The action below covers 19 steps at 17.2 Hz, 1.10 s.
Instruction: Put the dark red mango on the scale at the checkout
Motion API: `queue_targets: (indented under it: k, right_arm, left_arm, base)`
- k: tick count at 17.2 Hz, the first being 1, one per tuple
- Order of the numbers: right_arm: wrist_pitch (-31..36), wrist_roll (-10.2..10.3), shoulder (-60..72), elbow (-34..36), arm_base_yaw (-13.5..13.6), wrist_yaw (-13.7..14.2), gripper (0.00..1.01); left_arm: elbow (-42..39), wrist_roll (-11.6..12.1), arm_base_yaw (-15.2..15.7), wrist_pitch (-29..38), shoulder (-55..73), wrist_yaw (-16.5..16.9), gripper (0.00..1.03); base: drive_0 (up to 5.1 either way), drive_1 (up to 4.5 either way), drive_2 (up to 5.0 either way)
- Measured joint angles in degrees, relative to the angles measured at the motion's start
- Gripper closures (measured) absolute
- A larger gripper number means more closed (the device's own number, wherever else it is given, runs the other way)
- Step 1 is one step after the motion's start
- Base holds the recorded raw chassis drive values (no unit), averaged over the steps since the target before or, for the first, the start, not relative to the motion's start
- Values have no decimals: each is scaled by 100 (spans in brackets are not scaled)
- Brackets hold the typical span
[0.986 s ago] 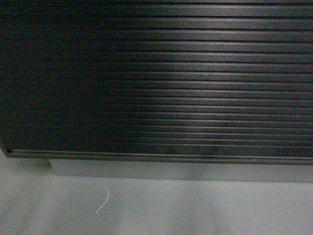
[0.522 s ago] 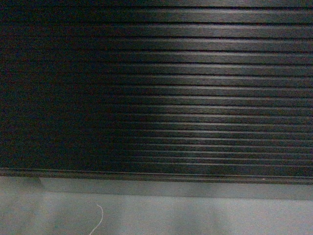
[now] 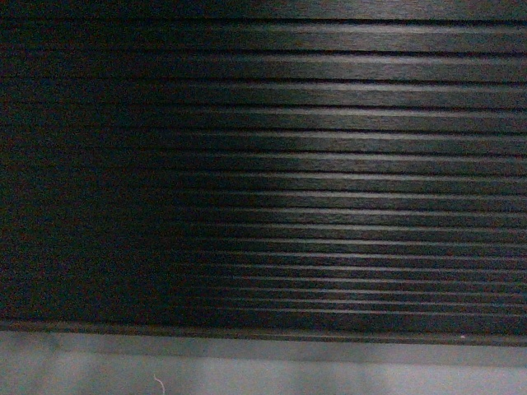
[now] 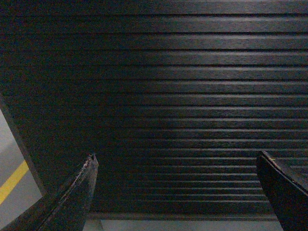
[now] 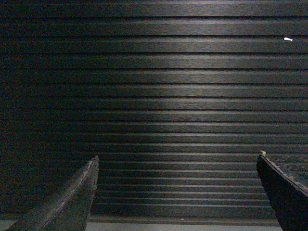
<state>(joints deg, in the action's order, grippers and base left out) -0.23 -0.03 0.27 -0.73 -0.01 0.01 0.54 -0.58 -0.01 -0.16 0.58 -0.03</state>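
The ribbed black front panel of the checkout [image 3: 272, 164] fills the head view; no arm or gripper shows there. The same panel [image 4: 163, 86] fills the left wrist view, where my left gripper [image 4: 175, 156] stands open with nothing between its dark fingers. It also fills the right wrist view [image 5: 159, 96], and my right gripper [image 5: 177, 156] is open and empty there too. The dark red mango and the scale are out of view.
Pale grey floor [image 3: 263, 374] runs below the panel's bottom edge, with a small white thread [image 3: 156, 383] on it. At the left of the left wrist view, the panel's corner edge [image 4: 19, 144] meets floor with a yellow line [image 4: 12, 180]. A white speck [image 5: 288, 39] marks the panel.
The panel's bottom edge and the floor have slid down the head view, and the white thread has nearly left the frame, so the panel fills more of the picture.
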Motion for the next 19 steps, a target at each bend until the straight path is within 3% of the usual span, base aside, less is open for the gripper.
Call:
queue_targets:
  k: [19]
  right_arm:
    - [0,0,0,0,0,0,3]
  left_arm:
    - [0,0,0,0,0,2,5]
  base:
    - [0,11,-11]
